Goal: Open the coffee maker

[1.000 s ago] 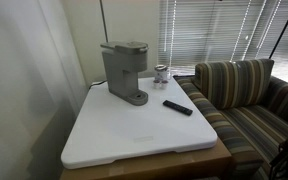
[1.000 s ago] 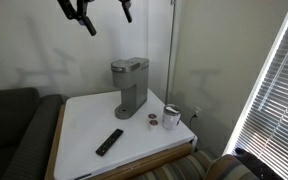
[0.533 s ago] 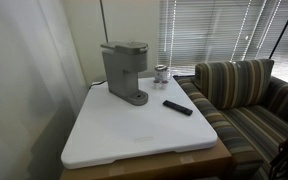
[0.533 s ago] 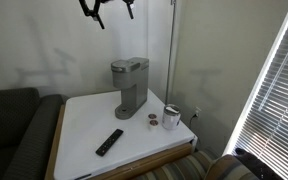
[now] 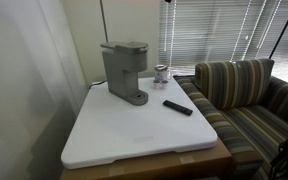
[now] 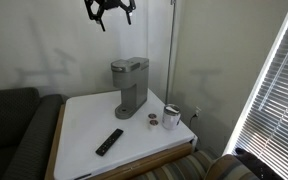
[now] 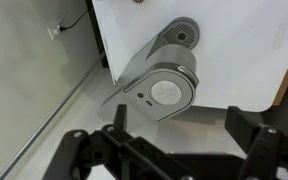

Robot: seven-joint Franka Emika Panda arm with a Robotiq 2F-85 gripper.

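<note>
The gripper (image 6: 115, 16) hangs high above a white table (image 6: 84, 118) in an exterior view, its jaws spread wide with nothing between them. Far below the jaws and a little to their left, a flat black remote (image 6: 109, 142) lies near the table's front edge. The coffee maker (image 6: 130, 87) stands upright well beneath the jaws and slightly to their right, toward the back of the table, with its top lid down. Farther to the right of the jaws, low on the tabletop, a small shiny metal cup (image 6: 171, 116) sits near the machine but apart from it. In the wrist view, dark fingers (image 7: 79, 150) frame the lower corners. The grey machine's lid and rounded drip base show from above, beyond the wide gap between the fingers, and neither finger touches it.
</note>
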